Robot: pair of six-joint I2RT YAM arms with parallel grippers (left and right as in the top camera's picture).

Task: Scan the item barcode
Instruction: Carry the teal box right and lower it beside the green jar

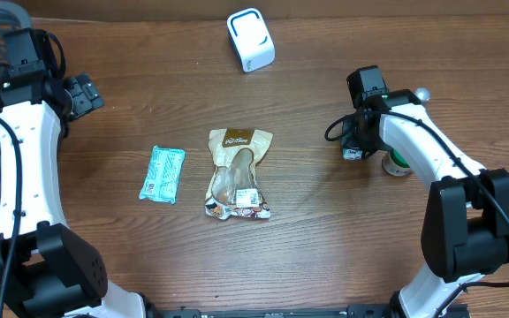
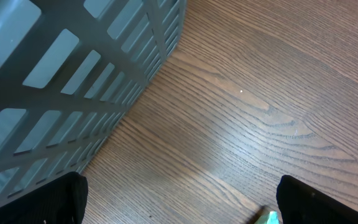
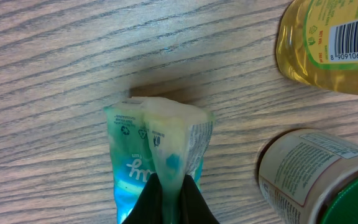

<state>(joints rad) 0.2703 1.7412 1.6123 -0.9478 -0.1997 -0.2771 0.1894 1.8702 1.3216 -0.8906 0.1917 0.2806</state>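
The right pincer (image 3: 166, 194) is pressed together on a teal sachet (image 3: 157, 146), pinching one crumpled end. Whether the sachet's other end touches the wood I cannot tell. From overhead this pincer sits at 3 o'clock on the tabletop (image 1: 325, 256), and the sachet is mostly hidden beneath it.

In the right wrist view a jar (image 3: 303, 174) with a green lid stands near the sachet at its 4 o'clock. A yellow bottle (image 3: 303, 50) lies at its 2 o'clock, with a barcode label facing the camera.

The scanner (image 1: 250, 40) — white with blue edging — sits at 12 o'clock, well apart from the right pincer. A brown pouch (image 1: 237, 172) lies flat in the middle of the tabletop. A teal packet (image 1: 163, 174) lies at the pouch's 9 o'clock, near but not touching.

The left pincer (image 1: 85, 93) is spread wide and holds nothing — it hangs at 10 o'clock, beside a grey basket (image 2: 55, 74).
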